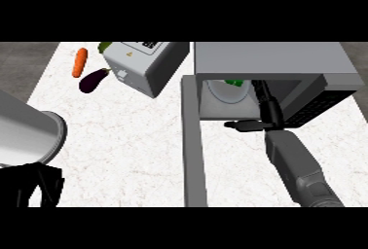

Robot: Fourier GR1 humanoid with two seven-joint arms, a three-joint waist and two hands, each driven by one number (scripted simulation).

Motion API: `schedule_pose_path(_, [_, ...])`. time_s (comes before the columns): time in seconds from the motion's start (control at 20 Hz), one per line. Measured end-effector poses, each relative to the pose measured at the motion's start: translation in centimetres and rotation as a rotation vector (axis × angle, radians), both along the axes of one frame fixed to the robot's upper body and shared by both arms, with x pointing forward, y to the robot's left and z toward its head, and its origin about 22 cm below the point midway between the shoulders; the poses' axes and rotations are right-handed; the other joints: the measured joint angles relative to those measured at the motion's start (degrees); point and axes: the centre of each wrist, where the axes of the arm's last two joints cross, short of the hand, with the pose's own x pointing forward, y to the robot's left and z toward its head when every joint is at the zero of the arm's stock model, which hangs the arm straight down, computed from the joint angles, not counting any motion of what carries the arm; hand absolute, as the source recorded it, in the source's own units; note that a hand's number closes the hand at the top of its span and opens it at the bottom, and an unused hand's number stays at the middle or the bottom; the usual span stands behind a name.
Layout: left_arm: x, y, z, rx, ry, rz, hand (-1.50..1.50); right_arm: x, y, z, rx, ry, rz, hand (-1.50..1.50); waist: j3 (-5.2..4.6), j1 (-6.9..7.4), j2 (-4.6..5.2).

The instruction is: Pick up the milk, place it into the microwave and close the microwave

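Our right hand (248, 125) sits at the open grey microwave (287, 61) mouth; finger state unclear. Left hand (32, 187) curled, empty, near-left. White-and-grey milk carton (140, 61) lies tilted far-left on the tabletop (122, 146): probably light, stiff, smooth — take it across the flat sides.

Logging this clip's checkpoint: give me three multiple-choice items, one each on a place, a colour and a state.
1. Where is the milk carton? A on the counter, left of the microwave; B inside the microwave; C on the floor.
2. What colour is the vegetable beside the carrot? A green; B purple; C yellow.
3. The microwave door is: A shut; B missing; C open.
Answers: 1 A, it lies near the carrot; 2 B, the eggplant is purple; 3 C, the right robot hand reaches inside.
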Motion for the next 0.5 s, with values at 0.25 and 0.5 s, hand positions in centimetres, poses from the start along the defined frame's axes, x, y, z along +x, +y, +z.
schedule_pose_path(0.25, [0.7,-2.1,0.0,0.020,0.032,-0.045,1.50,-2.6,-0.9,-2.2,0.007,0.015,0.013,-1.50,-0.06,-1.08,-0.39])
schedule_pose_path(0.5, [1.7,-4.6,-0.1,0.071,0.017,-0.101,1.50,-5.2,-1.9,-3.5,0.015,0.023,0.001,-1.50,-0.11,-1.76,-0.59])
